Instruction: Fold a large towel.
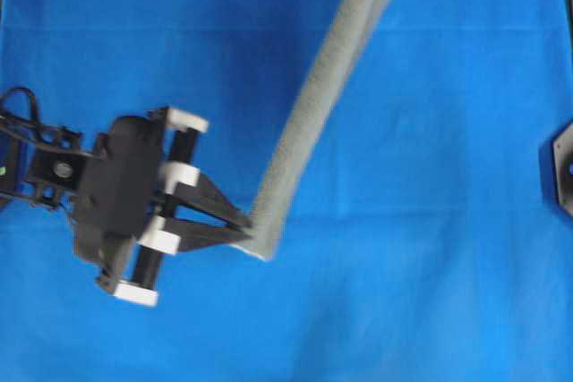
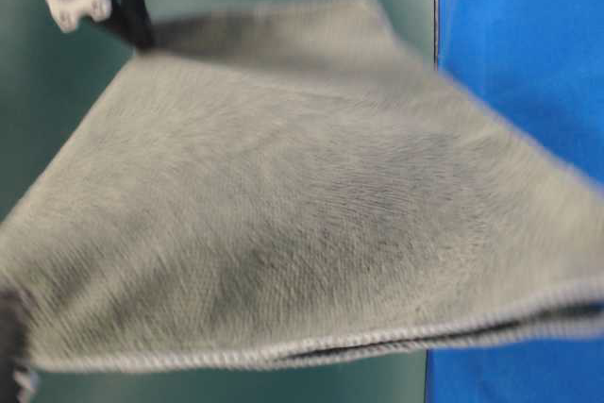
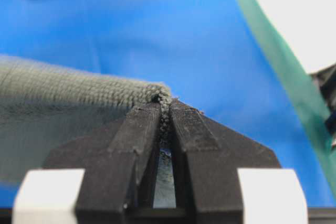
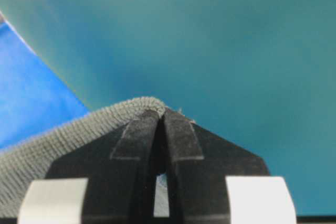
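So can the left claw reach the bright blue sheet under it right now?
Probably not: the left claw is shut on a corner of the grey-green terry towel, so it is occupied.

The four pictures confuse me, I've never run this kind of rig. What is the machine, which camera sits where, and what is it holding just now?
It is a two-armed robot with pincer grippers. The overhead view looks straight down on a bright blue sheet; the left gripper pinches one end of the large towel, which hangs in the air, seen edge-on as a grey-green band running out of the top of the picture. The table-level view looks from the side and is nearly filled by the towel's face and stitched hem. The last two views sit on the wrists, looking along the fingers: the left gripper and the right gripper are each shut on a bit of towel edge. The right gripper is out of the overhead view.
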`<state>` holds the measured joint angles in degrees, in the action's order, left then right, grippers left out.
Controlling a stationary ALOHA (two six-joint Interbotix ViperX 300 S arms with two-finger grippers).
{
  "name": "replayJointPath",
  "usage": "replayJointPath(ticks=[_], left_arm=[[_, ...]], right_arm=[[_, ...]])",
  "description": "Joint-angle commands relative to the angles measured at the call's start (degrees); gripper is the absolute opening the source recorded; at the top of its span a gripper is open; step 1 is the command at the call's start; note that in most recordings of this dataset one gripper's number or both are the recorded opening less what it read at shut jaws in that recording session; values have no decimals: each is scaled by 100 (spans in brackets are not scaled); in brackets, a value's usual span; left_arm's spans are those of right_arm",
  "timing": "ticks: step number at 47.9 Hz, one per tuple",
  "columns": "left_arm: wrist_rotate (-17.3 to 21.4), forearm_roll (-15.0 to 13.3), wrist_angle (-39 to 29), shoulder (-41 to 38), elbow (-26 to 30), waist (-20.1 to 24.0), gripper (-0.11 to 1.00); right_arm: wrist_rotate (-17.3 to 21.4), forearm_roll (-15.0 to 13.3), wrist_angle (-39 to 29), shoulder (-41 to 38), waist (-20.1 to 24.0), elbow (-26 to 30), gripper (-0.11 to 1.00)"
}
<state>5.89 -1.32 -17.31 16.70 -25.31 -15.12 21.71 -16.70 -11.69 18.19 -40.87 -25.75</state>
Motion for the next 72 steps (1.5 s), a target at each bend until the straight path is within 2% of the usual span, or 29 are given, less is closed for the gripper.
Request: replayJointPath(ticks=[1,11,20,29,37,46,52,56,60,66,72], left_arm=[[132,-9,141,-202,413,-281,3],[536,-18,413,-686,782,-413,3],[615,-9,879,-1081,1125,-387,3],[624,-18,1266,-1837,1784,-378,3],[659,-9,1406,-2848,2821,-360,3],[650,-18,1433,-3920,3955,-281,3],[554,-18,1450,-4280,4289,-255,3],[413,-26,1494,-4386,4298,-246,3],[237,-44,1529,-4342,4008,-246,3],[-35,-211,1986,-3981,3067,-255,3],[-686,-211,2997,-3472,1872,-343,3]], right_arm=[[-9,-18,123,-378,-18,589,2],[-18,-26,105,-993,35,1345,2],[-18,-18,53,-1002,44,1371,2],[-44,-35,-185,-606,-105,853,2],[-88,-44,-439,-35,-316,246,2],[-325,-53,-870,606,-396,-387,2],[-404,-53,-1002,712,-396,-694,2],[-404,-44,-932,633,-396,-835,2],[-387,-18,-738,439,-352,-914,2],[-387,-26,-334,-88,-88,-853,2],[-387,-18,-9,-721,176,-527,2]])
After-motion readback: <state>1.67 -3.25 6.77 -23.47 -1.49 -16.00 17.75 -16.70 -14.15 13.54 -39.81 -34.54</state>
